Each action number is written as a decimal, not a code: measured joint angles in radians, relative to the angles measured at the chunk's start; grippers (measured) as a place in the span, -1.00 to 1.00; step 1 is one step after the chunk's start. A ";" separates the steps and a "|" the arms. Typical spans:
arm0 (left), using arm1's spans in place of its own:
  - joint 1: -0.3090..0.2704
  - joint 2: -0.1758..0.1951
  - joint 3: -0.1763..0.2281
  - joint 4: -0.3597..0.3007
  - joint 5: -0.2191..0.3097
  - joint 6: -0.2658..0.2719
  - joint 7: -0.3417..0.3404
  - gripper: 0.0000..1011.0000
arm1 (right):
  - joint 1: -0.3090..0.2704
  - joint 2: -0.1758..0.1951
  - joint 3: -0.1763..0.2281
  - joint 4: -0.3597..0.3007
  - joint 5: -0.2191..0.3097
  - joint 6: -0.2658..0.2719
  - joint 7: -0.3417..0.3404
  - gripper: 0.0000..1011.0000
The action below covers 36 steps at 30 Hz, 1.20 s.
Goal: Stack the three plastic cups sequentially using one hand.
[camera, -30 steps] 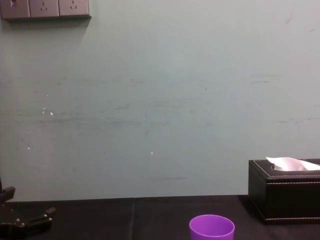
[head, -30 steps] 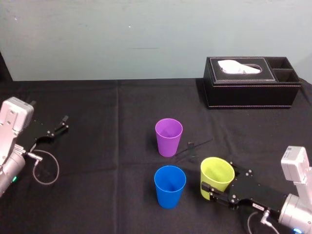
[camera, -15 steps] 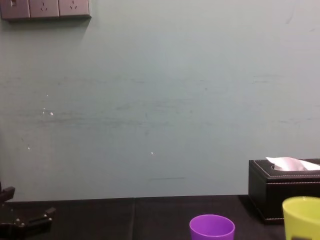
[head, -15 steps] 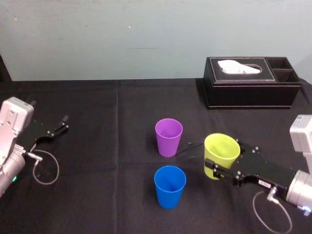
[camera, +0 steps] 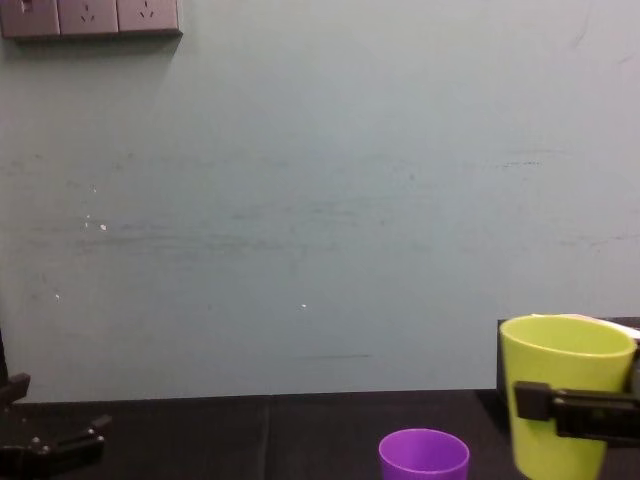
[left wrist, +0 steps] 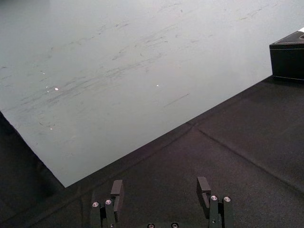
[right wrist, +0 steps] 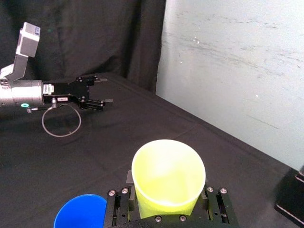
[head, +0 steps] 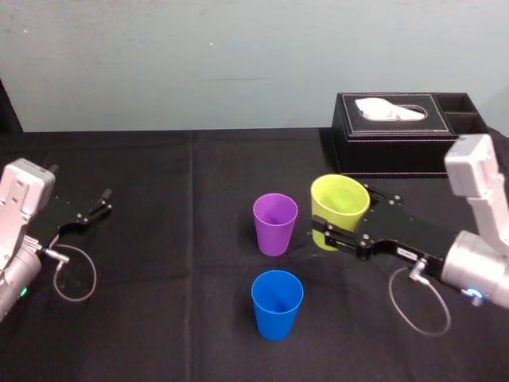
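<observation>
Head view: the right tool (head: 348, 216) pinches the yellow-green cup (head: 338, 199) across its sides, raised off the bench (head: 159, 247) just to the right of the purple cup (head: 275, 224). The blue cup (head: 277, 304) stands nearer the robot, apart from both. The left tool (head: 102, 200) lies parked at the far left, and a tissue box (head: 409, 135) sits behind.

Left wrist view: the left tool's fingers are spread, with nothing between them.

Right wrist view: the yellow-green cup sits upright between the jaws, mouth up. Where the pads meet its wall is hidden behind the cup, so how firm the pinch is cannot be judged.

Chest view: the held cup's rim rides well above the purple rim, but both bases are cut off by the frame edge.

The likely trouble is the base clipping the purple rim on the way across or down. That cup is light and would tip or skid – and the smooth tapered wall could slip in the pinch.
</observation>
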 joint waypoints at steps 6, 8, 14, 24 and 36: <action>0.000 0.000 0.000 0.000 0.000 0.000 0.000 1.00 | 0.066 -0.032 -0.049 0.030 -0.029 0.024 -0.008 0.45; 0.000 0.000 0.000 0.000 0.000 0.000 0.000 1.00 | 0.089 -0.043 -0.065 0.044 -0.041 0.031 -0.008 0.45; 0.000 0.000 0.000 0.000 0.000 0.000 0.000 1.00 | 0.136 -0.067 -0.096 0.074 -0.060 0.046 -0.007 0.45; 0.000 0.000 0.000 0.000 0.000 0.000 0.000 1.00 | 0.204 -0.106 -0.138 0.127 -0.089 0.064 -0.006 0.45; 0.000 0.000 0.000 0.000 0.000 0.000 0.000 1.00 | 0.246 -0.138 -0.162 0.186 -0.102 0.062 -0.001 0.45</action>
